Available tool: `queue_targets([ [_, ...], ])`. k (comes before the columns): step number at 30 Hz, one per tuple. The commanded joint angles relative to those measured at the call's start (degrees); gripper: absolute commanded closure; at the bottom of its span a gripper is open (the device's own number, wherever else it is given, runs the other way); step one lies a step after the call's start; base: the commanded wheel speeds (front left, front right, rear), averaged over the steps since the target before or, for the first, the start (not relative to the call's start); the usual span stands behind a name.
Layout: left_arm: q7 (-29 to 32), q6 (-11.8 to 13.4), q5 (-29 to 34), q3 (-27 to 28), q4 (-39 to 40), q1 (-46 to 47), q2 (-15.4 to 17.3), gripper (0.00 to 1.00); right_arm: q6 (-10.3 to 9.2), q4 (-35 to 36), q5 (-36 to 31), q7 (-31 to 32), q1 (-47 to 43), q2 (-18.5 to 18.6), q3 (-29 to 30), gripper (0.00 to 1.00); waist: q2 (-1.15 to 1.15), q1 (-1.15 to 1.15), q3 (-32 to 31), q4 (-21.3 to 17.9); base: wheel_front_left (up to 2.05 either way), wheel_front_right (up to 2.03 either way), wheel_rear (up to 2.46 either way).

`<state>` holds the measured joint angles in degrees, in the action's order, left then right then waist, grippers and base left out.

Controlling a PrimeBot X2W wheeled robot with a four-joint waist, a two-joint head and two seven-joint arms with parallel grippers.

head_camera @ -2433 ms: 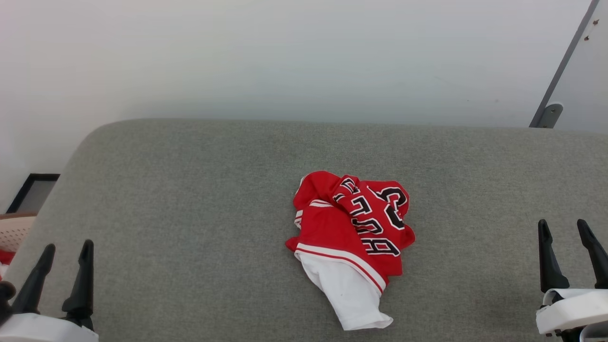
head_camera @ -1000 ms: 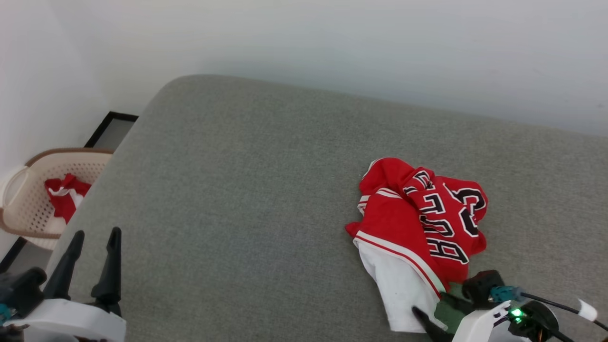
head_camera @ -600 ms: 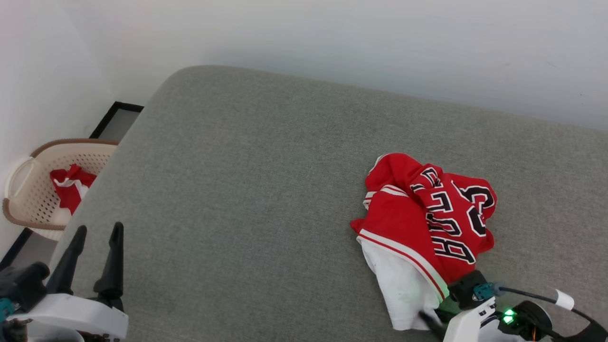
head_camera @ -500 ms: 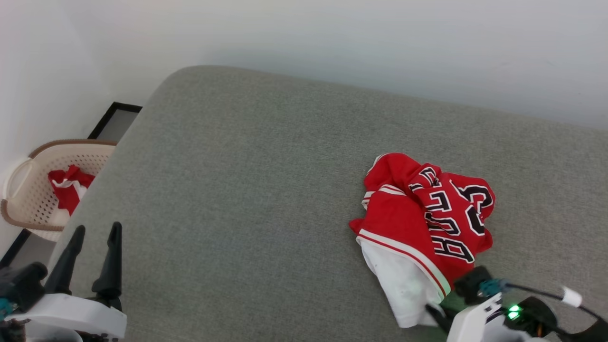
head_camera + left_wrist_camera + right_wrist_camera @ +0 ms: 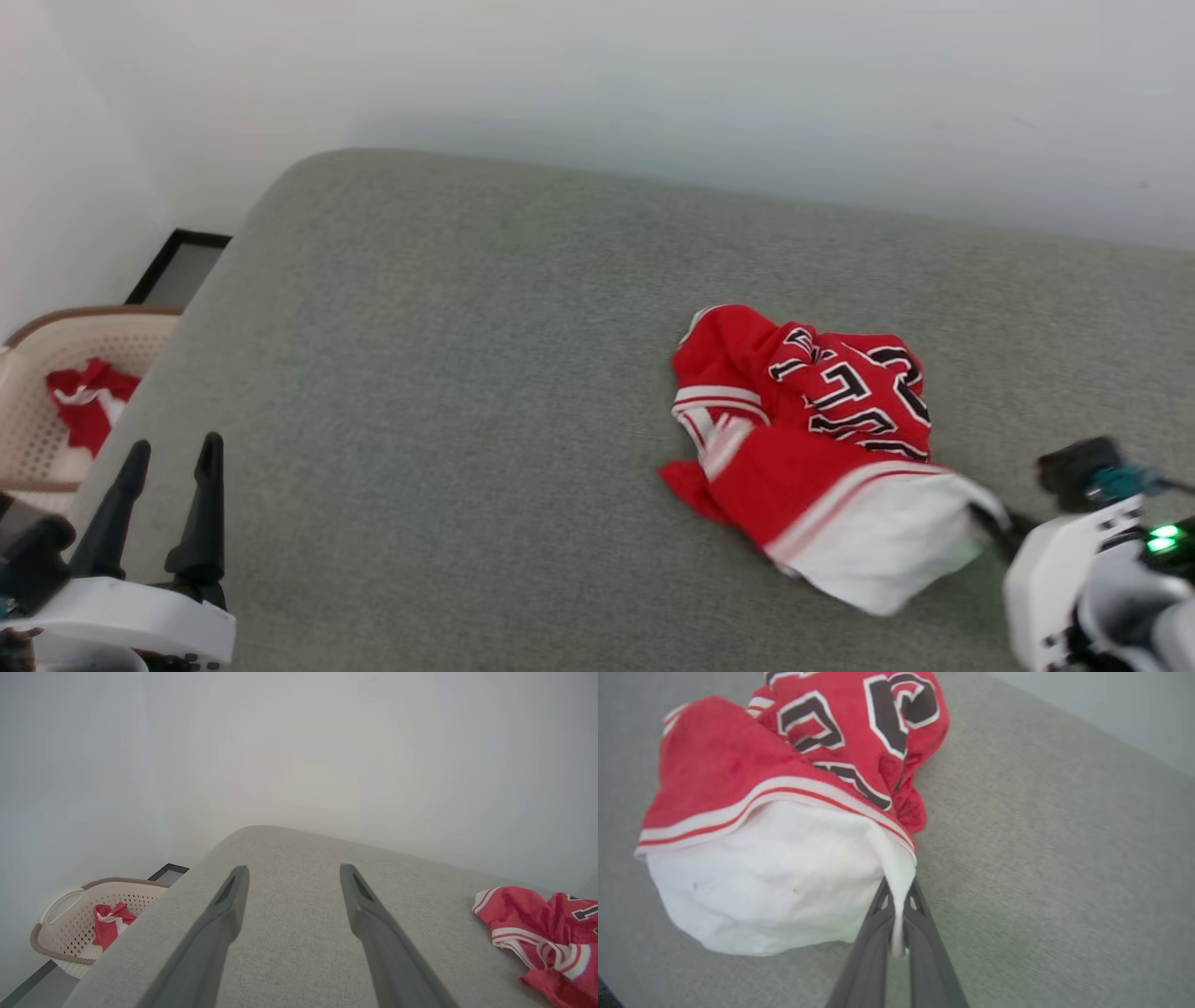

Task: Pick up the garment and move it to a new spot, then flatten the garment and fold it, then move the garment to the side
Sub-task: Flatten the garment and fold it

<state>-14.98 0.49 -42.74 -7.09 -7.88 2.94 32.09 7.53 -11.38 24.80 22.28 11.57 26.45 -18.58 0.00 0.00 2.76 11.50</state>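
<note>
Pinching the garment [image 5: 714, 765] at its white end, right jaws together.

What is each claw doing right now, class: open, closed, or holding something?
Left claw: open, holding nothing.
Right claw: closed on the garment, gripping its white sleeve.

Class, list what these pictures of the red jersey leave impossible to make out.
1. Head view: folds of the garment hide most of its lettering; its white sleeve covers the jaws of the right gripper.
2. Left wrist view: the right edge cuts off the garment.
3. Head view: the left edge cuts the basket; the cloth inside is too small to identify.
</note>
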Motion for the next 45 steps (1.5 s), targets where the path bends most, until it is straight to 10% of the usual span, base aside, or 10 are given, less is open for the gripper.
queue_targets([
  [1,-0.2,-0.3,0.47,0.18,0.04,-0.48,-0.02,0.0,-0.08,0.51,-0.33,0.75,0.63,1.16,2.21,1.0,0.0,0.0,-0.43,-1.34,0.0,0.0,0.0],
  [26,0.02,-1.94,1.1,-2.03,-1.49,3.29,-0.12,0.0,-0.09,-21.39,-0.37,-2.22,9.12,6.91,12.32,1.0,0.0,0.0,1.43,-4.12,0.0,0.0,0.0],
  [29,0.25,-2.04,1.26,-2.5,-1.65,4.04,-0.11,0.0,-0.09,-24.81,0.52,-3.26,10.88,6.03,11.61,0.65,0.0,0.0,1.65,-3.92,0.0,0.0,0.0],
  [31,0.68,-2.03,1.53,-2.89,-1.63,4.56,0.1,0.0,-0.08,-26.07,0.85,-4.1,11.9,5.53,11.1,0.0,0.0,0.0,1.7,-3.94,0.0,0.0,0.0],
  [45,9.37,-2.99,1.56,-6.09,2.08,11.0,2.77,0.0,-0.08,-23.61,2.92,-15.76,13.59,4.58,10.34,0.0,0.0,0.0,1.87,-8.43,0.0,0.0,0.0],
])
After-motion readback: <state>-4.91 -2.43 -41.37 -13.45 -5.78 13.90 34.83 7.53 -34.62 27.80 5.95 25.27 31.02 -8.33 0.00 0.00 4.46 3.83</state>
